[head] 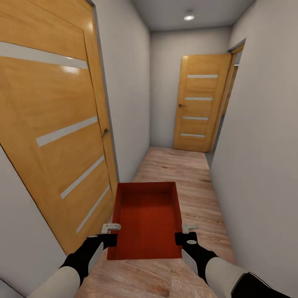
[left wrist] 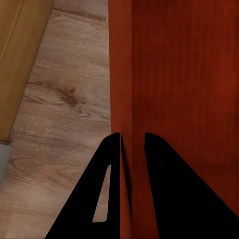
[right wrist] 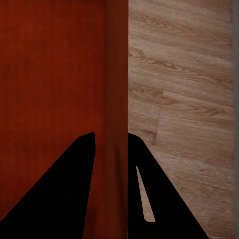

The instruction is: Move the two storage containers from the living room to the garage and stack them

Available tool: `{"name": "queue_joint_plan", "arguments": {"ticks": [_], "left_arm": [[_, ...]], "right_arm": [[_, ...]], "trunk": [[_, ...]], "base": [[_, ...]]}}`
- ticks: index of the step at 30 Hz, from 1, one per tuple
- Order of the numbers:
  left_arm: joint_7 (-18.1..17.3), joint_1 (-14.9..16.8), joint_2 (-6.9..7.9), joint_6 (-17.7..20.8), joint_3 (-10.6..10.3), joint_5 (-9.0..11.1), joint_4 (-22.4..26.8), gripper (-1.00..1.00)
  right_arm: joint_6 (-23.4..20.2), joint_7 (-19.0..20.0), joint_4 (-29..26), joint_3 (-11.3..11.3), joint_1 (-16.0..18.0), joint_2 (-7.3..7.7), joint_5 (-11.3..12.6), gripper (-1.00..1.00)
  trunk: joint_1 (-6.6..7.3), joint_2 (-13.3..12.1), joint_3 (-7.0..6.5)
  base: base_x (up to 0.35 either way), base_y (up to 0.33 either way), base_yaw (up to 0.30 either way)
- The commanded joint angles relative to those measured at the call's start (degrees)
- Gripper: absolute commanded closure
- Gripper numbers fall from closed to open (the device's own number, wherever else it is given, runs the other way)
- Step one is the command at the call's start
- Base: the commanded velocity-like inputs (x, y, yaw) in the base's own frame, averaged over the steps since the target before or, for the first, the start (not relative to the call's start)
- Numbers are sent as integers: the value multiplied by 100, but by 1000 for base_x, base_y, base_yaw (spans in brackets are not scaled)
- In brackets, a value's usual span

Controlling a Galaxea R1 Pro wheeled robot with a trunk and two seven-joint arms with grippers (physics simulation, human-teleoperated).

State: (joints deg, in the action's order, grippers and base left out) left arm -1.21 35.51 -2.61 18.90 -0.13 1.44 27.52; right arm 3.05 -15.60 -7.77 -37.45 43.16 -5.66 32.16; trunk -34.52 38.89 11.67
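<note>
An orange-red storage container point(head: 145, 219) hangs in the air between the two arms at 6 o'clock in the head view, its open top facing up and its long axis pointing down a narrow hallway. The left hand point(head: 111, 231) is clamped on the container's left wall near the corner closest to the robot; in the left wrist view the two dark fingers point(left wrist: 104, 194) sit one on each side of that thin wall point(left wrist: 121, 74). The right hand point(head: 187, 232) grips the right wall in the same way, and the right wrist view shows its fingers point(right wrist: 74, 194) straddling the rim point(right wrist: 116, 74), one inside the bin and one outside.

Below the container lies a light wood-plank floor point(head: 182, 174). At 9 o'clock a tall wooden door point(head: 54, 120) with pale slanted strips stands close to the left arm. At 1 o'clock, at the far end of the hallway, stands a second wooden door point(head: 200, 108) with four pale strips. A round ceiling light point(head: 189, 17) glows at 12 o'clock. A plain grey wall point(head: 260, 136) runs along the 3 o'clock side.
</note>
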Motion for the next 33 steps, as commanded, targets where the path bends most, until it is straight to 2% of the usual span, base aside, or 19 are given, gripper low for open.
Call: {"name": "queue_joint_plan", "arguments": {"ticks": [1,20,33], "left_arm": [[16,0,6,35,40,50,-1,100],[16,0,6,35,40,50,-1,100],[16,0,6,35,40,50,-1,100]], "right_arm": [[258,-197,-5,282,9,67,-43,100],[264,-197,-5,282,9,74,-47,100],[258,-197,-5,282,9,57,-45,100]], "trunk": [[-5,7,8],[-5,7,8],[-5,7,8]], "base": [[322,0,0],[322,0,-2],[322,0,-208]]}}
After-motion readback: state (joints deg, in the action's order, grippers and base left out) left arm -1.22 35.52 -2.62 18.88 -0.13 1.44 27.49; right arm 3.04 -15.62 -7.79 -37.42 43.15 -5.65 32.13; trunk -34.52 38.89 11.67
